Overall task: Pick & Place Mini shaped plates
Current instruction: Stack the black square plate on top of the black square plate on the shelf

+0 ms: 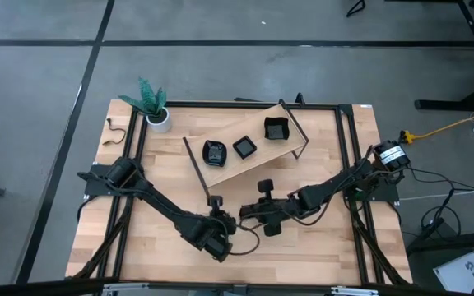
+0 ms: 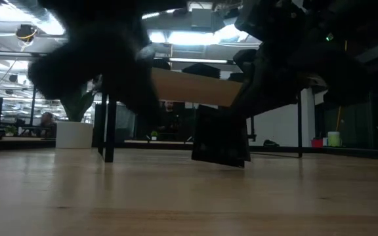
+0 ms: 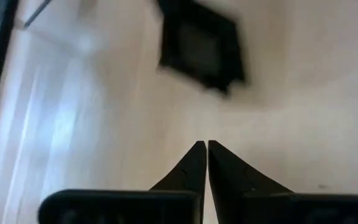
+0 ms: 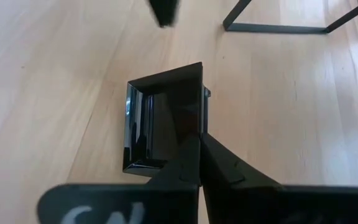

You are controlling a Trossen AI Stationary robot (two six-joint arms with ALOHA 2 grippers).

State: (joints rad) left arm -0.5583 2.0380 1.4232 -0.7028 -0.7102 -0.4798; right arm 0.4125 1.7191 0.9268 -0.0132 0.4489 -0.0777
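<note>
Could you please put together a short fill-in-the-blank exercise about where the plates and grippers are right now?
1. The raised wooden shelf carries ___ black plates.
2. The right gripper is shut on the rim of a ___ black plate.
3. The left gripper holds ___.
4. The potted plant stands at the table's far-___ corner.

Missing words: three; square; nothing; left

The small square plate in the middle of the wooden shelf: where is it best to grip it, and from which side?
Probably by one raised rim of the square plate, coming from above with one finger inside the well and one outside. It lies flat on the shelf, open upward, and looks too low for a side grip. The rim facing the arms looks freest.
</note>
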